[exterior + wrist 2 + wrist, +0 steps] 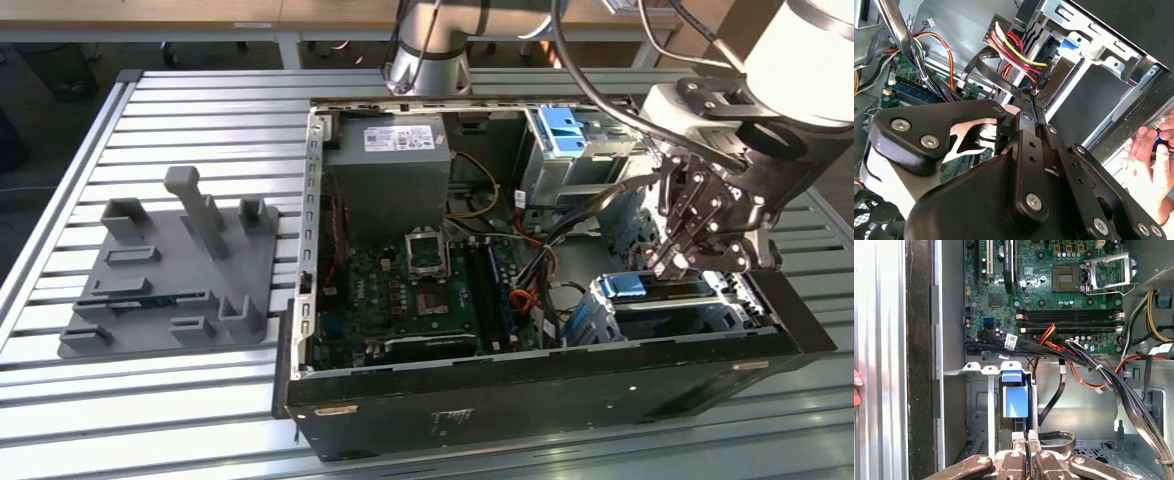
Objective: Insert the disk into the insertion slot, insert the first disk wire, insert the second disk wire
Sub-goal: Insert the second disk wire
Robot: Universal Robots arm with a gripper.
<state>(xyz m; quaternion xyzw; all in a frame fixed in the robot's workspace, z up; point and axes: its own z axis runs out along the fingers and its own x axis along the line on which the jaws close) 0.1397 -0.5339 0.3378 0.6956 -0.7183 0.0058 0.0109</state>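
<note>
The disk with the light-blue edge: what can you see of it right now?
The flat silver disk with the light-blue plastic frame sits on edge inside the perforated silver sheet-metal slot, near the open black computer case's corner at the exterior view's right. Its blue end faces outward. The robot's black hand hangs just above it, fingertips pinched on a flat black cable.

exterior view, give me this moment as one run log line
disk: seated in insertion slot | end effector: shut on a dark cable, at the disk's rear | hand: above disk slot
</note>
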